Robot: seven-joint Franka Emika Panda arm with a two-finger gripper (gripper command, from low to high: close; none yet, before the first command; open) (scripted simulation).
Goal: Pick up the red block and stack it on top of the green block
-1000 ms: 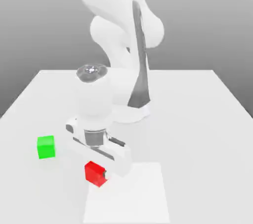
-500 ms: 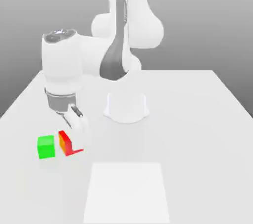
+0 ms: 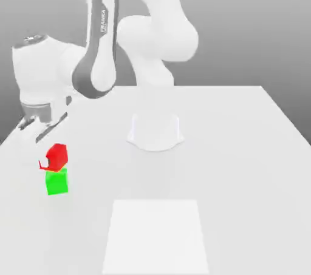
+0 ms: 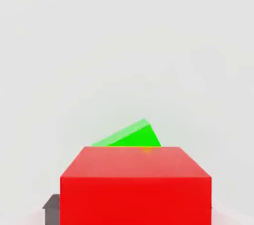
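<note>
Up at the exterior view's far left, the gripper (image 3: 37,127) hangs over the white table (image 3: 243,164), above the blocks, its fingers closed on the red one. Just below and slightly right of it, the red block (image 3: 57,156) is held tilted above the green block (image 3: 56,182), near the table's left edge. In the hand view the red block (image 4: 135,184) is closest, with the green block (image 4: 133,136) showing just beyond it.
</note>
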